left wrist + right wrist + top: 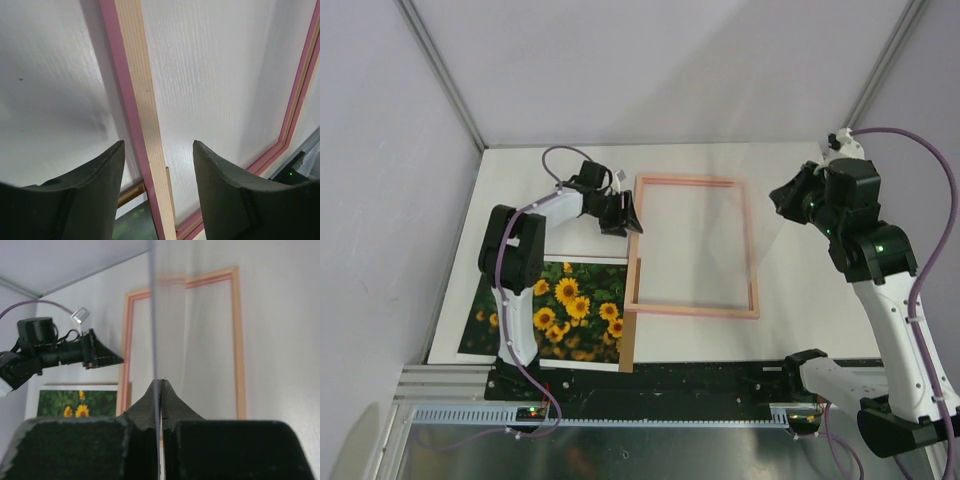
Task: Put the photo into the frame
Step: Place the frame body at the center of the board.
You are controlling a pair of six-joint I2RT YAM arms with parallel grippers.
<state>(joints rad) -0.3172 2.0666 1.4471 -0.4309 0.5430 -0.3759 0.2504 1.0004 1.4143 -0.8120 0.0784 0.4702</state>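
The frame lies flat mid-table with its pale wood back up and pink showing along the edges. My left gripper hovers at its left side. In the left wrist view the gripper is open, its dark fingers either side of the frame's left rail without touching it. The photo of sunflowers lies face up at the near left, partly behind the left arm. My right gripper is raised to the right of the frame. Its jaws are shut on the edge of a thin clear sheet.
A brown backing board lies under the photo, its edge showing beside the frame's near-left corner. White walls enclose the table on the left, back and right. The arm bases and a black rail line the near edge.
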